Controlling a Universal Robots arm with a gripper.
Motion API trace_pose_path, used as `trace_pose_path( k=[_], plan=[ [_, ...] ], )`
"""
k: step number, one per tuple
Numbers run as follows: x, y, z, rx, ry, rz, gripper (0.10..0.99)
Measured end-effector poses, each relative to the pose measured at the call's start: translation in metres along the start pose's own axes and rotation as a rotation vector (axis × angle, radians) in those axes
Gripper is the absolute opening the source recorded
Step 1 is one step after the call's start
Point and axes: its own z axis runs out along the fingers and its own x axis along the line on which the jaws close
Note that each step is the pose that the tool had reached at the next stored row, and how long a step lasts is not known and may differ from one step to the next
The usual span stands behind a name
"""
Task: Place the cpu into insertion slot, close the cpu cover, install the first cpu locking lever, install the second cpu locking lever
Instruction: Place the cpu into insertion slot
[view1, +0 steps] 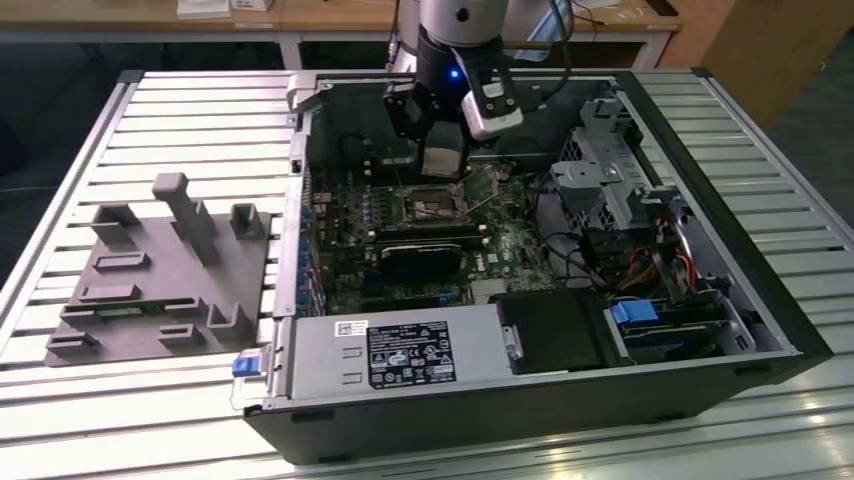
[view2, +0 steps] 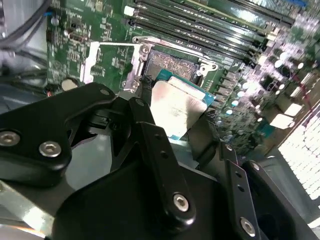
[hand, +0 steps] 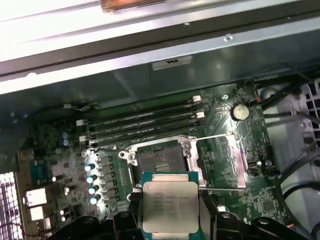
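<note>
- Holding the cpu (hand: 170, 207) by two opposite edges, the pincer (hand: 170, 224) is clamped on it, with the dull metal top facing upward.
- It hangs raised over the board, near the insertion slot (hand: 160, 165) but apart from it. The socket's dark centre lies bare.
- The cpu cover (view2: 94, 60) lies folded back on the board beside the slot, so nothing seems to bar the way down.
- To do this step well, I judge the chip should be squared to the shiny rim and centred over it. It should then go down level, with no sideways slide or push, since a skewed or forced landing could likely bend the socket's contacts.
- The fingers (view2: 155, 150) reach past the chip's edges, so they need room beside the rim. The memory slots (hand: 145, 122) and the cover's side look like the tight neighbours.
- The slot sits on the green board (view1: 347, 265) inside the open computer case (view1: 561, 405), which lies on the slatted counter (view1: 187, 120).
- Besides the board, the case holds a grey power supply (view1: 387, 355) along its near wall. A metal drive cage (view1: 614, 180) and cable bundles sit toward the exterior view's right.
- A grey holder (view1: 147, 280) with posts and pockets rests on the counter at the exterior view's left. I cannot tell what its pockets hold.
</note>
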Motion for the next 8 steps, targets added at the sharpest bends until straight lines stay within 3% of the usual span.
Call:
trace_pose_path(
  k=[8],
  plan=[
    [0.0, -0.0002, 0.0022, -0.003, -0.0132, 0.145, 0.533]
  ],
)
